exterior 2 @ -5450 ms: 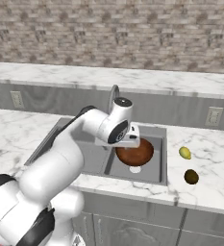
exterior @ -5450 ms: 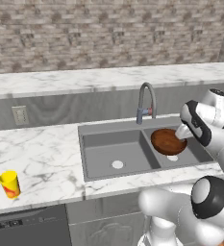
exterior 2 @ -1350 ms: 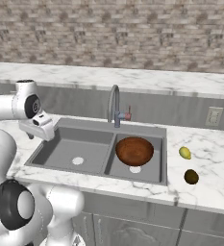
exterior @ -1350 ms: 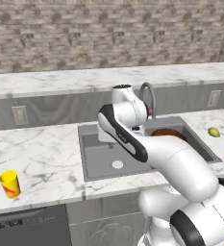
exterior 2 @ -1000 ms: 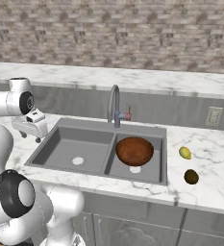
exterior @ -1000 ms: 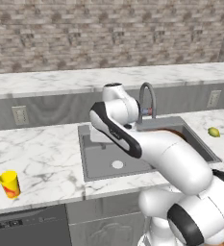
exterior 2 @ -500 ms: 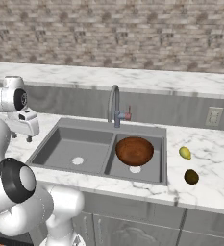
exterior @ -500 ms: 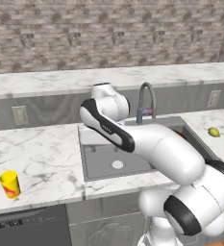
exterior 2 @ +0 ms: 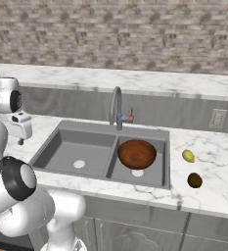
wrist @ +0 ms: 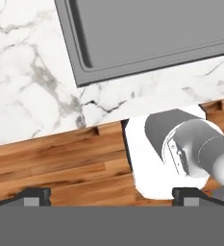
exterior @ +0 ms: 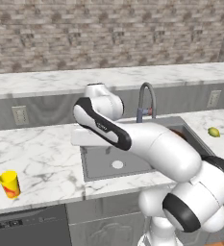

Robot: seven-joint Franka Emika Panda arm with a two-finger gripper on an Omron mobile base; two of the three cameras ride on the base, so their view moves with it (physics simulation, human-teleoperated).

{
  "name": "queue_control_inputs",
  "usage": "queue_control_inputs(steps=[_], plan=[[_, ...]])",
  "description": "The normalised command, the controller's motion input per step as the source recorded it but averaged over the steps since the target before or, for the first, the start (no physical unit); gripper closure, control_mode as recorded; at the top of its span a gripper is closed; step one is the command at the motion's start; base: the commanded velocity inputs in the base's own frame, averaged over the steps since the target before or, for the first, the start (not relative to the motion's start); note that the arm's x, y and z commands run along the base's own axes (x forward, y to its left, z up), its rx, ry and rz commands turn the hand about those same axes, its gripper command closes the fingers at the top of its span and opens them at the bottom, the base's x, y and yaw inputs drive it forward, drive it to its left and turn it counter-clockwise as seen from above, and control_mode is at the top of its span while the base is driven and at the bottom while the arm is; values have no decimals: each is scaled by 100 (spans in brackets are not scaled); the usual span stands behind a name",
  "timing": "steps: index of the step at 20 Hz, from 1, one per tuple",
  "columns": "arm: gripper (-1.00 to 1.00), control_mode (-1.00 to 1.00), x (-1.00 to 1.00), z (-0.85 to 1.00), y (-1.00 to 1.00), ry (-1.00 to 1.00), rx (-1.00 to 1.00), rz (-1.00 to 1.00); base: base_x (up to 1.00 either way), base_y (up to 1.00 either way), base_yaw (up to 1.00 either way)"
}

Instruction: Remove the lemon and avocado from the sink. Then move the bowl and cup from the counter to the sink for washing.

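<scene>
Though I looked for lettering, none is readable anywhere. White marble counter (exterior 2: 218, 162) veined grey, brick wall behind, wood-plank floor below. The grey sink (exterior 2: 61, 126), two basins under a curved faucet (exterior 2: 116, 105), serves as landmark. The bowl (exterior 2: 137, 153) sits in its right basin, over the drain. The lemon (exterior 2: 188, 156) lies on the counter just right of the sink; the avocado (exterior 2: 194, 180) near it, closer to the counter's front edge. The cup (exterior: 9, 184) stands upright well left of the sink, near the front edge. Arm bent sharply, reaching left over the sink's left rim; gripper (exterior 2: 20, 140) above the counter just left of the sink, pointing down. Its fingertips (wrist: 34, 196) stand wide apart, nothing between them.
</scene>
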Motion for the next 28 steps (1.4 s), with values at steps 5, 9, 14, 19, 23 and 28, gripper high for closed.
queue_control_inputs(steps=[5, 9, 14, 19, 23, 28], plan=[[-100, -100, -10, 0, 27, -6, 2, 3, 0, 0, 0], [-100, -100, -6, 0, 27, -11, 0, 4, 0, 0, 0], [-100, -100, 0, 0, 29, -12, 0, 3, 0, 0, 0], [-100, -100, 0, 3, 28, -1, 3, 2, 0, 0, 0], [-100, -100, 0, 2, 32, 0, 5, 4, 0, 0, 0], [-100, -100, 0, 0, 34, -2, 3, 3, 0, 0, 0]])
